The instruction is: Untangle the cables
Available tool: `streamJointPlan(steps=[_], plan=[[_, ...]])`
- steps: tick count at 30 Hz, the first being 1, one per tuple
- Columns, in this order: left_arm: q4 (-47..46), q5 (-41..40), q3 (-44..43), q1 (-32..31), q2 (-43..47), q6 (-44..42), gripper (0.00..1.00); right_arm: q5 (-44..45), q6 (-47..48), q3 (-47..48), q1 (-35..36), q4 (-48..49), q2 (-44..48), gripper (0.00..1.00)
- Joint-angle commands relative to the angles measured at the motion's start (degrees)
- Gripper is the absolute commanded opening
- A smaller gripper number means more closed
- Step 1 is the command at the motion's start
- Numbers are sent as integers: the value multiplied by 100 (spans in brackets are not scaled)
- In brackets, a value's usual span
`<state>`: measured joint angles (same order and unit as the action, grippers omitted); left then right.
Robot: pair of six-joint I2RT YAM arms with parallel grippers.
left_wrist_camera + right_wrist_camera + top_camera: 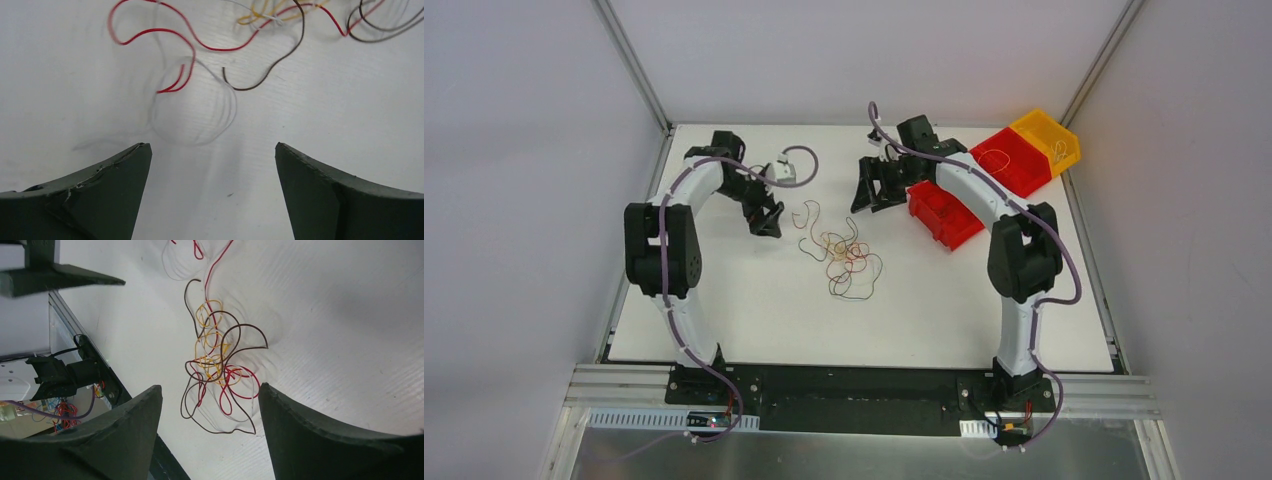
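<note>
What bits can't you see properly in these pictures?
- Top view: the wires are too thin to tell which crosses over which.
- Left wrist view: the top edge cuts off the wires; the white wire fades into the table.
- Top view: yellow bin contents too small.

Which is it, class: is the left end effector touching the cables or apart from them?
Apart. The left wrist view shows the open left end effector with its fingers short of the cables, a strip of bare table before the nearest white loop.

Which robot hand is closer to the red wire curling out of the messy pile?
Left. The left gripper sits just beside that red wire; the right gripper hangs beyond the pile.
</note>
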<state>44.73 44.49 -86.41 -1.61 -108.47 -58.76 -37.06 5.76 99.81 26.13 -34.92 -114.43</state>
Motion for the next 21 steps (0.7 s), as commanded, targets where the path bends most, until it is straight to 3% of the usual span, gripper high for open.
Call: streamJointPlan(steps=[1, 9, 14, 21], plan=[[364, -33, 337, -306, -248, -2703, 98, 77, -304, -8, 60, 203, -170, 73], [-154, -541, -85, -596, -1066, -2668, 86, 120, -498, -345, 105, 464, -192, 74], [-355, -845, -30, -635, -1242, -2678, 72, 115, -567, -339, 272, 613, -308, 74], [-406, -919, 423, -640, -779, -2778, 2, 215, -564, -428, 565, 841, -598, 71]])
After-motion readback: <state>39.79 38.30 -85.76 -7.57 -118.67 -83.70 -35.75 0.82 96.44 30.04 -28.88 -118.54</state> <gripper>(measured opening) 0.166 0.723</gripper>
